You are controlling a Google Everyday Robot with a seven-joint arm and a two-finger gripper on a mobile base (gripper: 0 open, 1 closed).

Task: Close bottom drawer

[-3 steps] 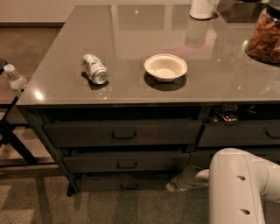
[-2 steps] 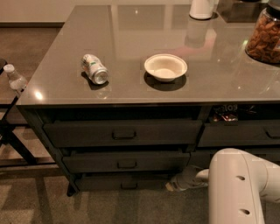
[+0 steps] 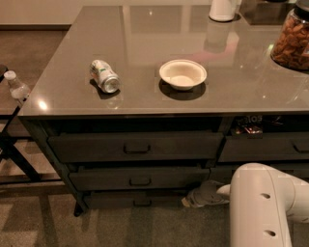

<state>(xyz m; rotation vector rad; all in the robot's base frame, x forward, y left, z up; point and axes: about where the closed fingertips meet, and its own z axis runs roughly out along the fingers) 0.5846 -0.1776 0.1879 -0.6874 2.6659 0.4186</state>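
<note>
Wide grey glossy tabletop [image 3: 145, 43], filling the upper half of the view, lamp glare on it. Beneath, a dark cabinet with three wide drawers stacked: top drawer [image 3: 96, 147], middle drawer [image 3: 106, 179], then the bottom drawer [image 3: 116, 200] just above the carpet. To the right, a narrower drawer [image 3: 263, 150].

White robot arm [image 3: 263, 207], bulky, at lower right, reaching left along the floor.

Bottom drawer: slimmest front of the three, long axis running left to right, flat face turned toward the camera, small dark pull [image 3: 142, 203] at centre. Lies low at the cabinet's foot, set back under the middle drawer in this view; no inside showing; cannot tell whether pushed fully home.

On the tabletop, well apart from one another: glass jar [image 3: 292, 41] of brown snacks at the right edge; white container [image 3: 223, 9] at the far side; shallow cream bowl [image 3: 183, 74] near the middle; can [image 3: 105, 75] lying on its side to the left, open end toward the camera, green-and-white label, writing not readable. Off the left edge, a clear bottle [image 3: 17, 87] with a white cap.

Grey tool [image 3: 193, 198], down at the right end of the bottom drawer's front, tip against or just beside it; cannot tell which. Spread or pressed together: cannot tell. Nothing seen held.
</note>
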